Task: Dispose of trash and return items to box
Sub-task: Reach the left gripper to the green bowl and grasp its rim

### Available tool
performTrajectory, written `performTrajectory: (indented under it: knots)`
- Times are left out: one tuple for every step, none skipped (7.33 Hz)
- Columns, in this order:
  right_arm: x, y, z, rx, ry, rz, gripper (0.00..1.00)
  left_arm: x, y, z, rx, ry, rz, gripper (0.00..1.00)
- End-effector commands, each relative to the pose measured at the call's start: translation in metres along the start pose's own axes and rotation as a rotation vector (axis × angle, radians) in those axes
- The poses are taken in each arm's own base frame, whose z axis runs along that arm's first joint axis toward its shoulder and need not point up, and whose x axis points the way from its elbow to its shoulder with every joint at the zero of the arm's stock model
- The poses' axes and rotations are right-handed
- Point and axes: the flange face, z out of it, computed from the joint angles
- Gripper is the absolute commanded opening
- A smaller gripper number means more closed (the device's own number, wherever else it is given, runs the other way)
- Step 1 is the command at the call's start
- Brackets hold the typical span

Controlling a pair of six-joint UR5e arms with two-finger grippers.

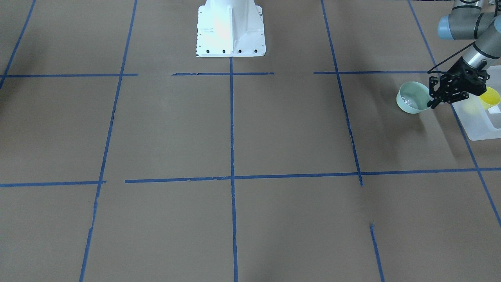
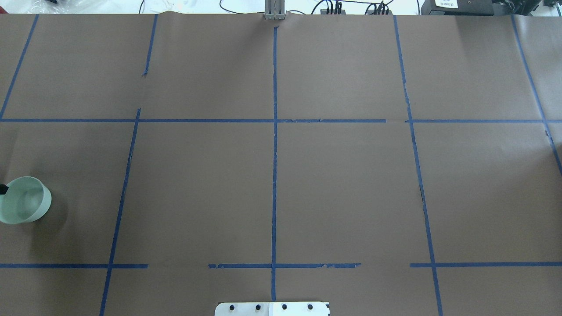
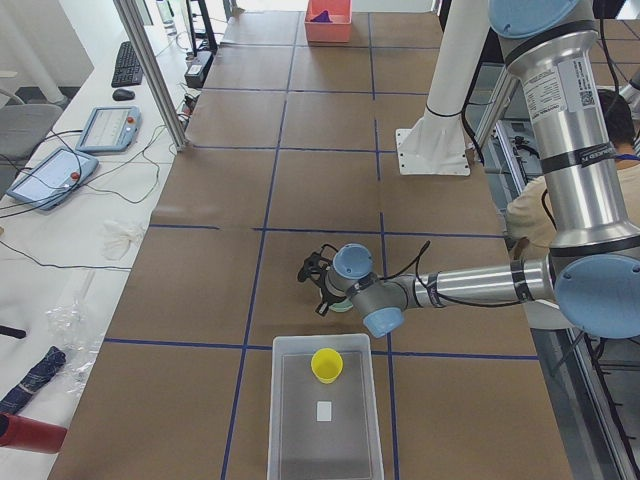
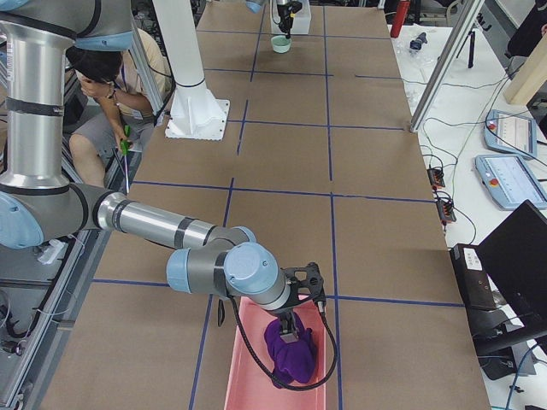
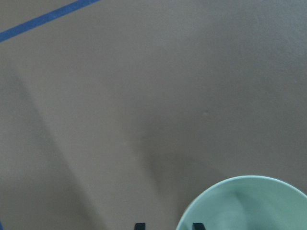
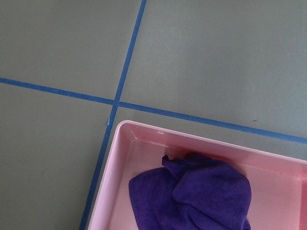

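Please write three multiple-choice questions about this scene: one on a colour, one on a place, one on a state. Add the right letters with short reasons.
1. Which colour has the cloth in the pink tray? A) green B) purple C) yellow
2. Where is the yellow cup? A) in the white bin B) in the pink tray C) on the floor
3. How does the mint bowl stand? A) upside down B) inside the bin C) open side up on the table, outside the bin
1 B: the right wrist view shows purple. 2 A: it stands within the bin's walls. 3 C: its hollow faces up, the left gripper at its rim.
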Motion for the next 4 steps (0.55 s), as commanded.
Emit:
performTrajectory:
  knots:
    - [0.0, 0.0, 0.0, 0.001, -0.001, 0.0, 1.0, 0.01, -0.01, -0.011, 0.024, 0.022, 0.012, 0.0]
    - [0.0, 0.0, 0.0, 0.0, 0.001, 0.0, 1.0, 0.025, -0.013, -0.017, -0.01, 0.128, 0.023, 0.0]
    - [0.0, 0.0, 0.0, -0.001, 0.0, 0.001, 1.0, 0.015, -0.007, -0.036, -0.02, 0.191, -0.012, 0.0]
    - [0.0, 0.0, 0.0, -0.001, 0.0, 0.001, 1.0, -0.003, -0.006, -0.049, -0.011, 0.183, -0.014, 0.0]
